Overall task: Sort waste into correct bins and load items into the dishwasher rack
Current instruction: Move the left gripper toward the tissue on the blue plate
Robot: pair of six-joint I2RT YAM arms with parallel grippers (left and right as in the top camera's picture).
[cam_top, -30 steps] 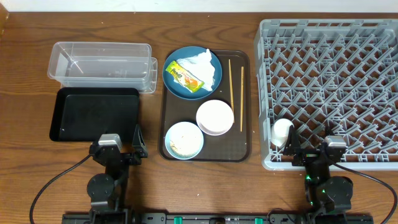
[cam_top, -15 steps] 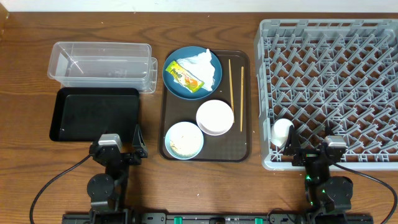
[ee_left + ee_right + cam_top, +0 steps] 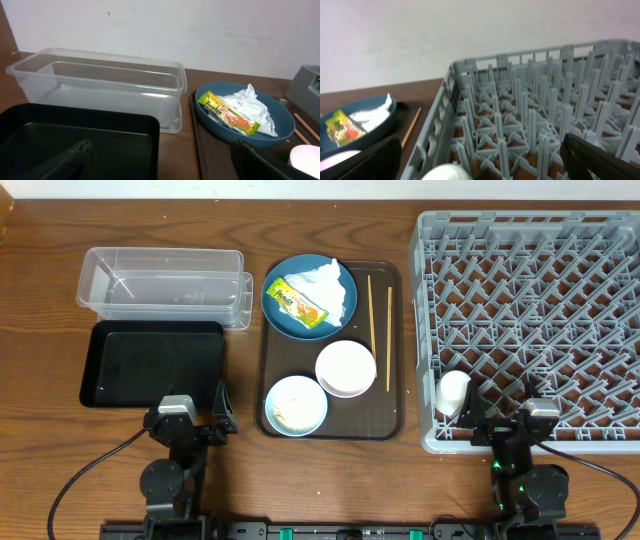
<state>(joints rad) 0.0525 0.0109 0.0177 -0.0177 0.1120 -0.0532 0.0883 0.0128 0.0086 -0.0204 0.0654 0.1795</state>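
Dishwasher rack (image 3: 520,218) fills the counter (image 3: 50,460) at 3 o'clock; clear tub (image 3: 160,252) and black tray (image 3: 150,365) sit at 9. On the serving tray (image 3: 385,415), blue plate (image 3: 283,322) at 12 carries tissue (image 3: 333,288) and wrapper (image 3: 298,303); white bowl (image 3: 346,368), pale blue bowl (image 3: 296,405) toward 6; chopsticks (image 3: 371,320) at 3. Left gripper (image 3: 161,147), right gripper (image 3: 481,145): both gaping.

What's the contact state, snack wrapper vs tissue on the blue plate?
Touching. Left wrist view: the snack wrapper lies partly on the crumpled tissue, overlapping its edge, inside the blue plate.

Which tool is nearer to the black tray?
Left. The left tool sits at the front right corner of the black tray; the right tool is far off, at the front edge of the rack.
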